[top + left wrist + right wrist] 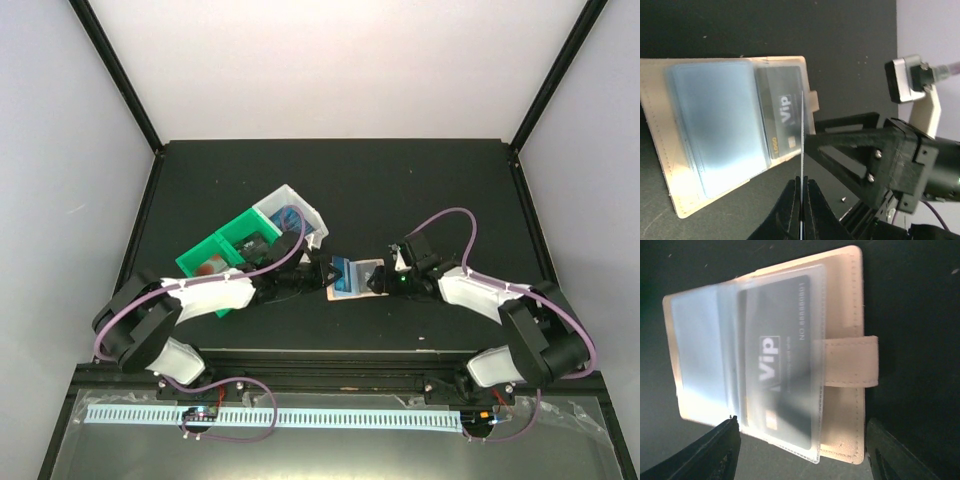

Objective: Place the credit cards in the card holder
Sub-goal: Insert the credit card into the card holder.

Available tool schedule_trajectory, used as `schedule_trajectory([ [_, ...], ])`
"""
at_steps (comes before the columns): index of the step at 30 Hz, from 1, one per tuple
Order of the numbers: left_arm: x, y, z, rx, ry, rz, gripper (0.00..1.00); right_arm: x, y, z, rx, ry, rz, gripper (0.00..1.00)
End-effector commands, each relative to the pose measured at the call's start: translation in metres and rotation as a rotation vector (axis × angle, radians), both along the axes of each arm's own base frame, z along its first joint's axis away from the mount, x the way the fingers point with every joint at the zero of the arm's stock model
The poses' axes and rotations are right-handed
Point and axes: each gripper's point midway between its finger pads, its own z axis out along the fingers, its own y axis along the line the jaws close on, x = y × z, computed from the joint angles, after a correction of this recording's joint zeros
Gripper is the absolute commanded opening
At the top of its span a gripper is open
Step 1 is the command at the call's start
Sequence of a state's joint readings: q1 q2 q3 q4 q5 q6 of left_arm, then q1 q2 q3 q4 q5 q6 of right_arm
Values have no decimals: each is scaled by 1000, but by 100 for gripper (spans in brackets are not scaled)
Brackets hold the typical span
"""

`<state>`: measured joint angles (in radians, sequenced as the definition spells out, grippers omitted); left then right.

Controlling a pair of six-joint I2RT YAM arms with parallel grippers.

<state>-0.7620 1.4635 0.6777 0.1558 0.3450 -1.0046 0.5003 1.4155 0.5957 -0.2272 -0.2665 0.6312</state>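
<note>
- Where the card holder [790,355] lies open on the dark tabletop [400,190] between both arms, a black VIP card [775,360] sits under its clear sleeve, beside an empty, pale sleeve.
- The left gripper [801,200] is pressed together, pinching a thin card [802,140] edge-on at the holder's edge.
- The right gripper [800,445] stands spread, one finger at each near corner of the holder.
- Green and white bins [250,240] sit behind the left arm.
</note>
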Motion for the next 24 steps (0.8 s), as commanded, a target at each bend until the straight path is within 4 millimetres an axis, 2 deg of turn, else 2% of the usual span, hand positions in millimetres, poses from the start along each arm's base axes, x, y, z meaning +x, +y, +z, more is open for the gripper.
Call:
schedule_trajectory([
  [1,12,2,-10,6,5,89,2,-25,3,-10,17,87,27,69],
  [5,20,-11,-11,-23,10,80,2,-12,-19,-16,-116,41,-26,63],
  [7,21,-19,-12,-38,12,59,1,-9,-23,-18,-157,39,-25,60],
  [18,22,-35,-24,-76,16,23,1,-13,-29,-32,-265,80,18,43],
  [24,24,-35,-35,-51,13,22,2,-16,-33,-40,-310,93,25,37],
])
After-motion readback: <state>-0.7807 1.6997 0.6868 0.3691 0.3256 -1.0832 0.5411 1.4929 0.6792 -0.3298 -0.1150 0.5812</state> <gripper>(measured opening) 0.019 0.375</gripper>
